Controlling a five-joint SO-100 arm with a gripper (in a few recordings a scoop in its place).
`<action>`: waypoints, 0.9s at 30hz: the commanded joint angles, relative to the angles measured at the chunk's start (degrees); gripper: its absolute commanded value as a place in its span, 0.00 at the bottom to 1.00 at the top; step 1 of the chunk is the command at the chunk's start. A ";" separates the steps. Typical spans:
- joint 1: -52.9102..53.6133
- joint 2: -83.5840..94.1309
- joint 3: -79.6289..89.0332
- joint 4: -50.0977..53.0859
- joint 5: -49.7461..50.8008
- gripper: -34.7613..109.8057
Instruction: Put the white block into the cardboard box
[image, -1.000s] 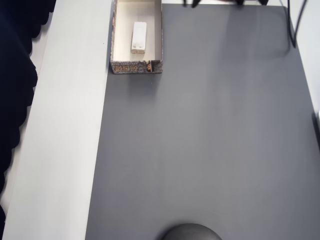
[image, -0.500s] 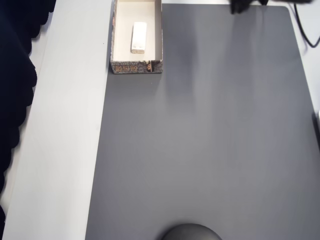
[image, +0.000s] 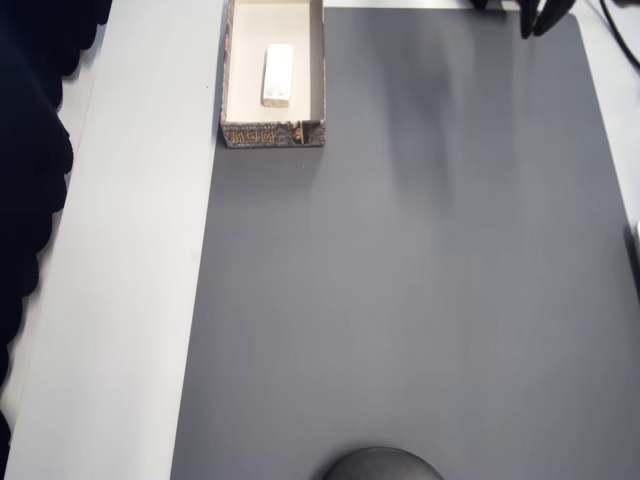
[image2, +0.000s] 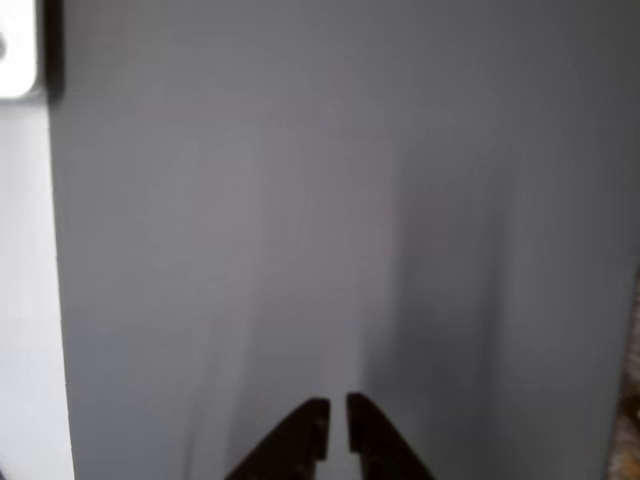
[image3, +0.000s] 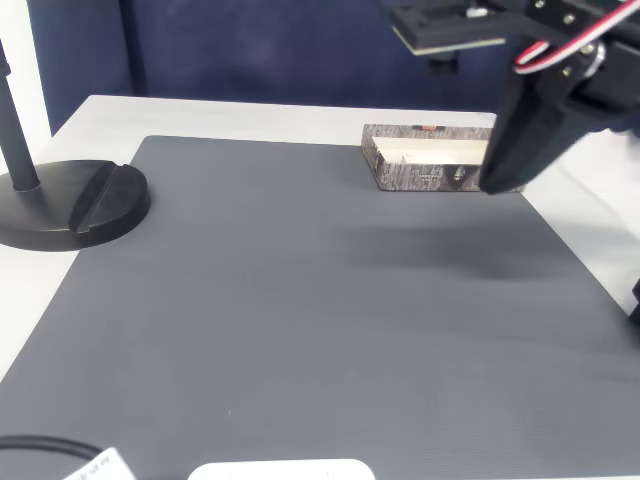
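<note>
The white block (image: 278, 74) lies lengthwise inside the cardboard box (image: 272, 133) at the top left of the grey mat in the overhead view. The fixed view shows the box (image3: 425, 175) at the mat's far edge, with its patterned wall facing the camera. My gripper (image: 535, 20) shows as dark tips at the top right edge, far to the right of the box. In the wrist view the gripper (image2: 337, 425) hangs over bare mat, fingers almost touching and nothing between them. The gripper (image3: 497, 180) points down far right of the box.
A grey mat (image: 400, 280) covers most of the table, with a white strip (image: 130, 250) along its left. A black round stand base (image3: 75, 205) sits at the mat's left corner in the fixed view. A cable (image: 622, 45) runs at the overhead view's top right.
The gripper's dark tips have shifted to the right along the top edge of the overhead view. The block and the box have not moved.
</note>
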 joint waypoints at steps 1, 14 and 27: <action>-2.46 8.53 6.68 -1.58 -2.64 0.23; -9.93 24.52 25.49 -11.43 -5.62 0.23; -12.30 33.49 36.47 -15.38 -7.73 0.23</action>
